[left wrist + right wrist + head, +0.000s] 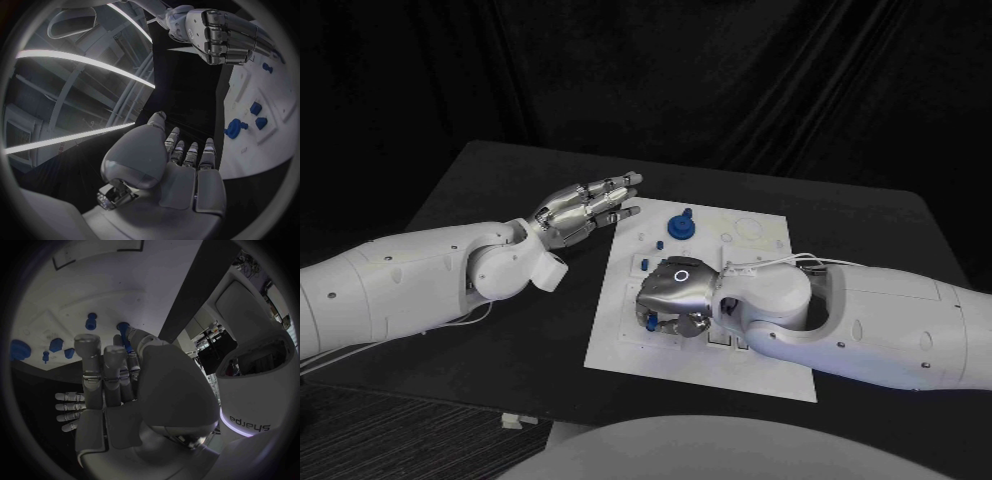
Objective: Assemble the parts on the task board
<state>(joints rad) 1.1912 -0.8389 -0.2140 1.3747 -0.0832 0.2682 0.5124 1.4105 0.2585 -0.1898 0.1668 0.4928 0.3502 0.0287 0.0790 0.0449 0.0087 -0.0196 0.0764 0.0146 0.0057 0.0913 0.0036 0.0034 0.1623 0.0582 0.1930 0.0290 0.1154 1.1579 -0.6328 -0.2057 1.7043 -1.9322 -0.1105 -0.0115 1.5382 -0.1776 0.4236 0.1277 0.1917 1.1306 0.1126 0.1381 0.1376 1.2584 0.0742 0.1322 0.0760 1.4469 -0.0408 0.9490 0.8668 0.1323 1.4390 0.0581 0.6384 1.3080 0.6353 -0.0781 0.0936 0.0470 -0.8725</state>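
The right robot hand (pixel 678 298) bent over the flat white plastic task board (pixel 625 340), fingers pinching a small blue peg-like part (pixel 123 333). A tilted peg could jam. The left robot hand (pixel 584 210), fingers spread, hovered beside the board.

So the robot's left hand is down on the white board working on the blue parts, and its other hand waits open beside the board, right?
Not quite: the hands are swapped. In the head view the right hand is down on the task board among the blue parts, while the left hand waits open beside the board.
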